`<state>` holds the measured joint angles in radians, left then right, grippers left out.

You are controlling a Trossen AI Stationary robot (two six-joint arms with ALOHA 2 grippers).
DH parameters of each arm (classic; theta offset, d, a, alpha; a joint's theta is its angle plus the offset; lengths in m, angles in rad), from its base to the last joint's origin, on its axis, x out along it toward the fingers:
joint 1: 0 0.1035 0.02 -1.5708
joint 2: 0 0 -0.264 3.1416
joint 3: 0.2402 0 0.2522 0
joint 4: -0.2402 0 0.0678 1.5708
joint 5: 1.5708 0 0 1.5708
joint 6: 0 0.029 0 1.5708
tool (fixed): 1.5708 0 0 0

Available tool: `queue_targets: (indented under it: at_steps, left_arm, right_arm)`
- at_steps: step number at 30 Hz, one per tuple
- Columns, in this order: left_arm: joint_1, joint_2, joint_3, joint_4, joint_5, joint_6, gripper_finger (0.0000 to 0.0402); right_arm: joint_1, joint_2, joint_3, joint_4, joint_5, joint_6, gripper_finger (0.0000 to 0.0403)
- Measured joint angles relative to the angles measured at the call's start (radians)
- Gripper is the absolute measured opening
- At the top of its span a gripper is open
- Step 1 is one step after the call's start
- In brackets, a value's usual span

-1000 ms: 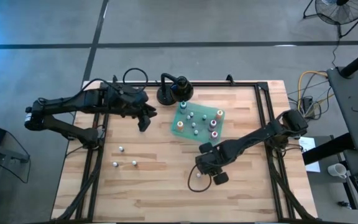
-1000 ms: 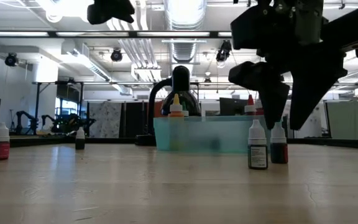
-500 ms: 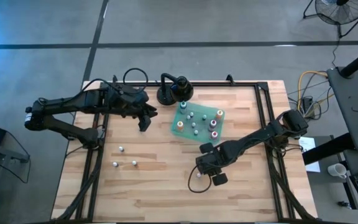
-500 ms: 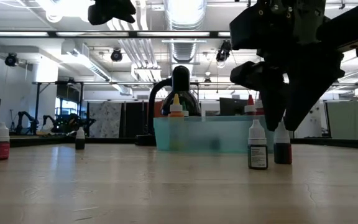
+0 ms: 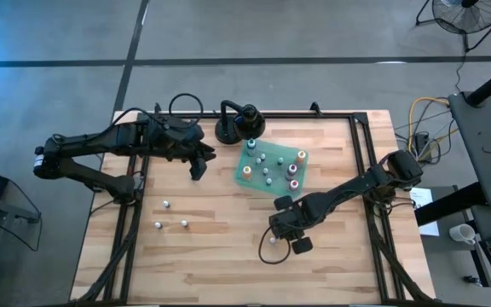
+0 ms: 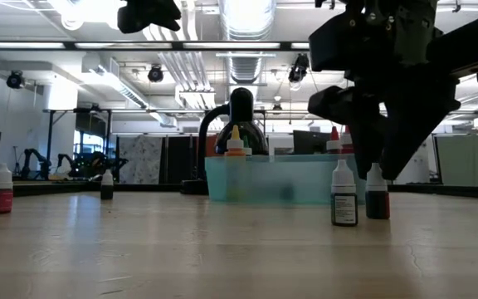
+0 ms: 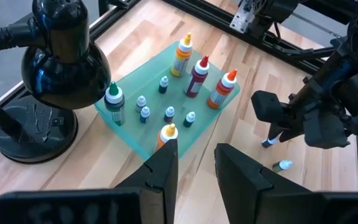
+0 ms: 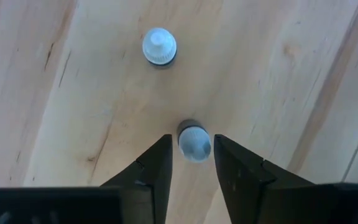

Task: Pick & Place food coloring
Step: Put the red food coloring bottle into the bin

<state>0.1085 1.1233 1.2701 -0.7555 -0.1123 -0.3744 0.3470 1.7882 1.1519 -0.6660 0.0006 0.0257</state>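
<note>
The food coloring bottles are tiny, dark, with whitish caps. Several stand in the green tray (image 5: pixel 257 176). Three stand loose near the table's left (image 5: pixel 167 205). Two more stand near the table's middle: one (image 8: pixel 159 46) stands free. The other (image 8: pixel 194 142) sits upright between the fingertips of my open right gripper (image 8: pixel 192 152), which points straight down over it (image 6: pixel 378 198). I see thin gaps on both sides of its cap. My left gripper (image 5: pixel 198 169) hangs open above the table, left of the tray, and holds nothing.
A black round-based lamp stand (image 5: pixel 237 124) sits at the far edge beside the tray (image 7: pixel 143 133). The free bottle (image 6: pixel 343 194) stands close beside my right gripper. Bare wood lies along the near edge. Black frame rails run along the table's left and right sides.
My right gripper has sunk slightly, straight down, so its open fingers reach lower around the bottle. The left arm has kept still.
</note>
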Motion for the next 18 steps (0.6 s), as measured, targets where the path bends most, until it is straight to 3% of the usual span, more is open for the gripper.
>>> queue_targets:
  at_steps: [18]
  left_arm:
    - [0.000,0.000,0.000,0.000,0.000,0.013,0.0080]
  right_arm:
    - [-0.001,-0.001,-0.002,0.003,0.003,-0.053,0.0054]
